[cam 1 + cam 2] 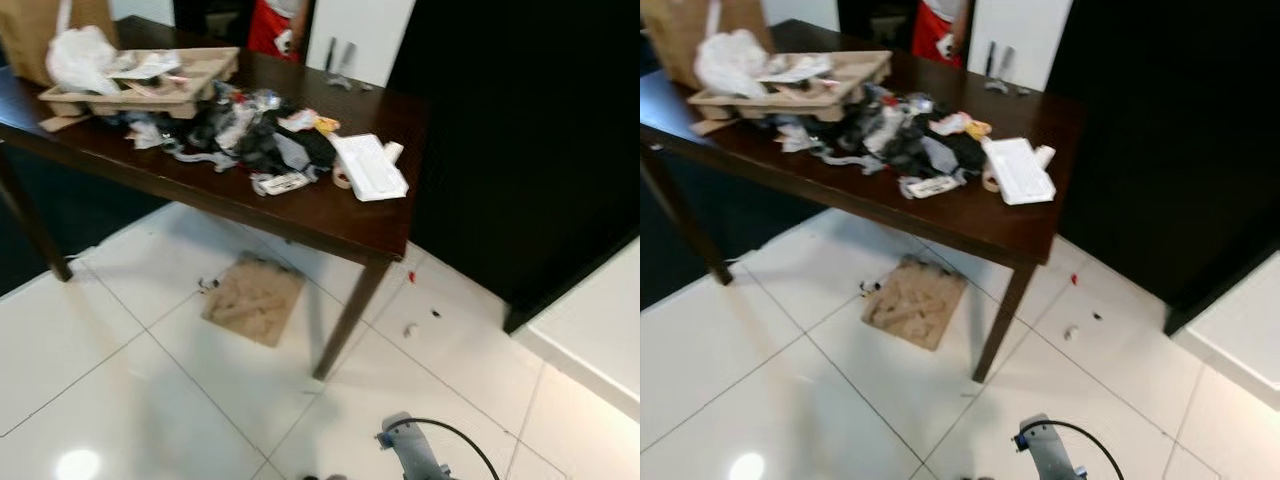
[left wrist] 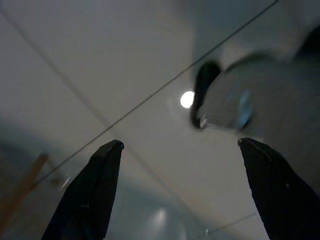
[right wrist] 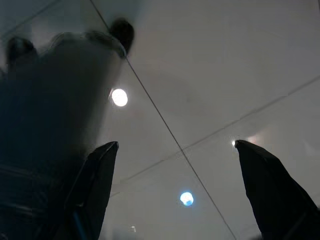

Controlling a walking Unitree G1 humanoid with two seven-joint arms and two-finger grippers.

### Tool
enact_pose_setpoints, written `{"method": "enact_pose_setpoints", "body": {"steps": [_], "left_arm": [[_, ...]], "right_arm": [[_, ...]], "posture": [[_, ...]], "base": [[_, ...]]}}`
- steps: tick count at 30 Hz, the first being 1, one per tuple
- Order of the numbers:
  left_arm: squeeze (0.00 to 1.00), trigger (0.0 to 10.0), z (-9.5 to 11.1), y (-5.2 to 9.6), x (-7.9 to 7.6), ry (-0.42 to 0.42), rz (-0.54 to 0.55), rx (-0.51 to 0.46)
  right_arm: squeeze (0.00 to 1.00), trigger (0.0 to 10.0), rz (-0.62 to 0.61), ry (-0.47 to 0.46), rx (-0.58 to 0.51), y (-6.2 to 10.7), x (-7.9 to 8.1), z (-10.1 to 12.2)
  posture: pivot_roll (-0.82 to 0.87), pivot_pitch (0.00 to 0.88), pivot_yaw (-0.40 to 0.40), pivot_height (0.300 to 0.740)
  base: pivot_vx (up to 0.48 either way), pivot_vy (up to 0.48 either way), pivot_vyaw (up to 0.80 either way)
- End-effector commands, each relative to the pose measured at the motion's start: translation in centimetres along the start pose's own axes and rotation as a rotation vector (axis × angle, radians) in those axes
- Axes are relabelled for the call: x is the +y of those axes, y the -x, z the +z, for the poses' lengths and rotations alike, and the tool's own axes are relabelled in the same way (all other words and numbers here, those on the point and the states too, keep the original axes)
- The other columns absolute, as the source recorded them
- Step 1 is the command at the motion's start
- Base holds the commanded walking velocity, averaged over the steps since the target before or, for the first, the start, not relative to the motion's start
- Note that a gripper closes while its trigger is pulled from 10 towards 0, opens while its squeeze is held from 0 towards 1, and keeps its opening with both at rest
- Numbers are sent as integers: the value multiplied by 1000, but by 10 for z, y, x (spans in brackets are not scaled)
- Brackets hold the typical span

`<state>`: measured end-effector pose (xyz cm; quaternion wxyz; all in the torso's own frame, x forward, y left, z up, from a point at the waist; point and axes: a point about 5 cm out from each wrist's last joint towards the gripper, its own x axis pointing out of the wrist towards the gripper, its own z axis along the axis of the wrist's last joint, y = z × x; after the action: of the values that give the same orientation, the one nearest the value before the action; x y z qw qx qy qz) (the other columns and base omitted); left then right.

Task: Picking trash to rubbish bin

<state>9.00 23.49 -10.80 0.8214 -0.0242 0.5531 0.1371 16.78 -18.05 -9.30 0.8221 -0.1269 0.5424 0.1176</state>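
A heap of trash (image 1: pixel 250 135), black and white wrappers and scraps, lies on the dark wooden table (image 1: pixel 330 215). Beside it are a white flat box (image 1: pixel 368 166) and a small tape roll (image 1: pixel 342 178). A cardboard tray (image 1: pixel 150 85) holding a white plastic bag (image 1: pixel 80 58) sits at the table's left end. A flat piece of cardboard (image 1: pixel 255 298) lies on the white tiles under the table. My left gripper (image 2: pixel 181 144) hangs open over bare floor tiles. My right gripper (image 3: pixel 176 144) is likewise open above the tiles, holding nothing.
A brown paper bag (image 1: pixel 40 30) stands at the table's far left. Someone in red (image 1: pixel 275 25) is behind the table. A dark cabinet wall (image 1: pixel 520 130) rises on the right. Small scraps (image 1: pixel 420 318) dot the floor near the table leg (image 1: pixel 350 320). A silver arm part (image 1: pixel 410 452) shows at the bottom.
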Motion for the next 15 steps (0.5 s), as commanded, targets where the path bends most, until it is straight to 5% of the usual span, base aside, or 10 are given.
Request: {"method": "enact_pose_setpoints", "body": {"steps": [1, 15], "left_arm": [[0, 10000, -14, 2, 3, 17, 9, 42], [0, 10000, -20, 4, 7, 52, 15, 46]], "right_arm": [[0, 10000, 13, 5, 26, 0, 4, -8], [0, 10000, 20, 24, 27, -1, 8, -9]], "posture": [[277, 101, -108, 740], [279, 116, -107, 740]], "base": [[0, 0, 0], [0, 0, -91]]}}
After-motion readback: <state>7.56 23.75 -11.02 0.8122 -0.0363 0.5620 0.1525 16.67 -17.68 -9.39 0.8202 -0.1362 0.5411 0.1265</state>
